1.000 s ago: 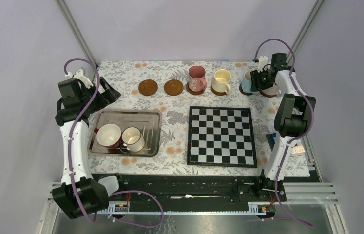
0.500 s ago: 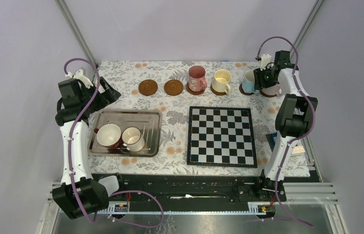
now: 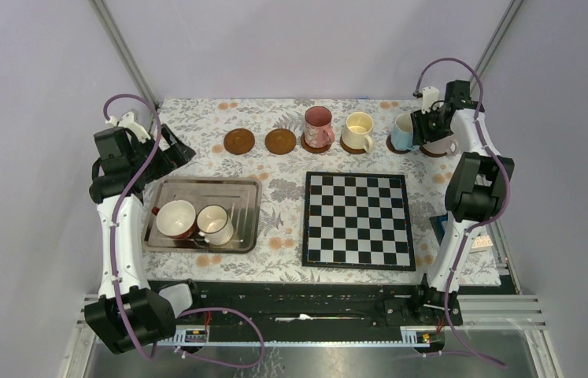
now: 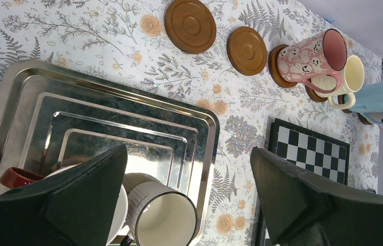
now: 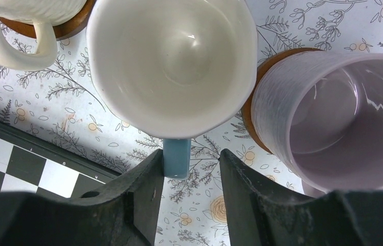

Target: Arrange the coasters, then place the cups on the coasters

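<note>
Cups crowd the right gripper, which hangs over the far right corner of the table with its jaws partly apart. The handle of the light blue cup lies between the two dark fingers, one finger close against it and the other standing clear, so nothing is clamped. That cup stands upright on a coaster, its white inside facing the wrist camera. Just beside it, toward the table's right edge, the lilac cup sits upright on its own coaster; whether the two rims touch cannot be told. On the other side of the blue one comes the cream-yellow cup, then the pink patterned cup, each upright on a brown disc. Two bare coasters carry the same far row on toward the left. Nearer the arms, the chessboard lies flat before the cups. Well to its left is the metal tray, which holds the dark-red cup and the white cup side by side, both upright. The left gripper hangs above the tray's far end, jaws spread wide with nothing between them.
</note>
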You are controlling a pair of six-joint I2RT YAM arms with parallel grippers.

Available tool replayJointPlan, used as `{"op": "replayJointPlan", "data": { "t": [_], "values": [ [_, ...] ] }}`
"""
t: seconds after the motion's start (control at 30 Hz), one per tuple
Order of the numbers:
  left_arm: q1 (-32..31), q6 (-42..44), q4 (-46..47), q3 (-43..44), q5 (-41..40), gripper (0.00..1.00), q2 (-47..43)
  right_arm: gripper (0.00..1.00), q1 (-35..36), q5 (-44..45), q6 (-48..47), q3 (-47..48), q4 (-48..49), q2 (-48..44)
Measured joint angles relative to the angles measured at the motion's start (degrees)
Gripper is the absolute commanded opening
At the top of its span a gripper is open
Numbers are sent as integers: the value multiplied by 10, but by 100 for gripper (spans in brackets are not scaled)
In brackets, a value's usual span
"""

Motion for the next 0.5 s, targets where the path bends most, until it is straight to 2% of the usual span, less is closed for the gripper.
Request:
{"op": "replayJointPlan", "data": {
  "t": [0.23, 0.5],
  "values": [
    [0, 0, 0, 0, 1, 99, 0, 52, 0, -3, -21, 1, -25, 0],
    [0, 0, 0, 0, 1, 99, 0, 48, 0, 1, -29, 3, -37, 0]
  ]
}}
